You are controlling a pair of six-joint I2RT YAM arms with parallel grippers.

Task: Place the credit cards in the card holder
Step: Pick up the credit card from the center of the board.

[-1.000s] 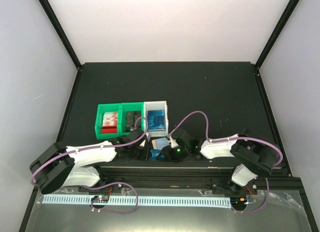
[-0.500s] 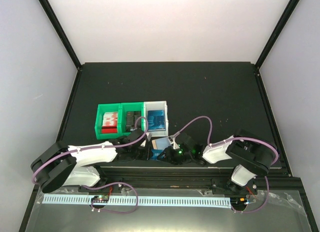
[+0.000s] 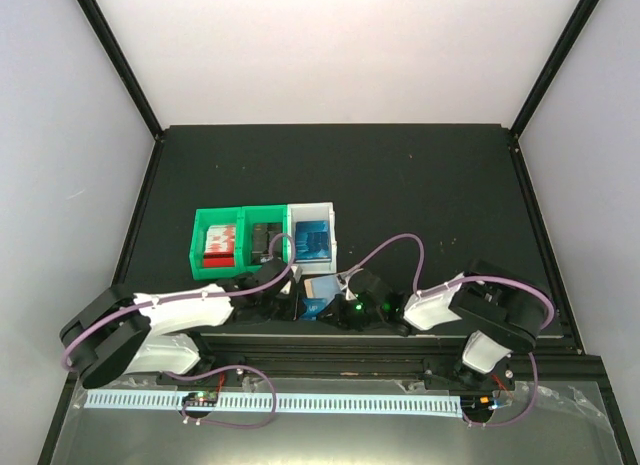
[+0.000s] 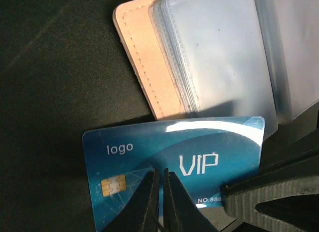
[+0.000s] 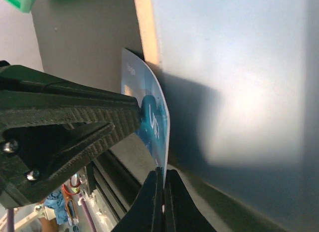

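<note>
One blue credit card point(image 4: 174, 159), printed "logo" and "VIP", overlaps the near edge of the clear sleeves of the open tan card holder point(image 4: 142, 62). My left gripper point(image 4: 161, 173) is shut, its tips resting against the card's face. In the right wrist view the credit card point(image 5: 155, 119) shows edge-on, and my right gripper point(image 5: 163, 173) is shut on its near edge. The card holder point(image 5: 143, 27) lies just beyond it. From above, both grippers point(image 3: 292, 303) point(image 3: 335, 310) meet at the card point(image 3: 312, 307), in front of the holder point(image 3: 320, 287).
A white bin point(image 3: 326, 215) holding more blue cards stands just behind the holder. Two green bins point(image 3: 200, 230) point(image 3: 262, 217) stand to its left, one of them with red-and-white things inside. The table's front rail runs right below the grippers.
My right gripper has closed onto the card's edge. The right arm's wrist has shifted slightly to the right and nearer. The left gripper has stayed shut in place.
</note>
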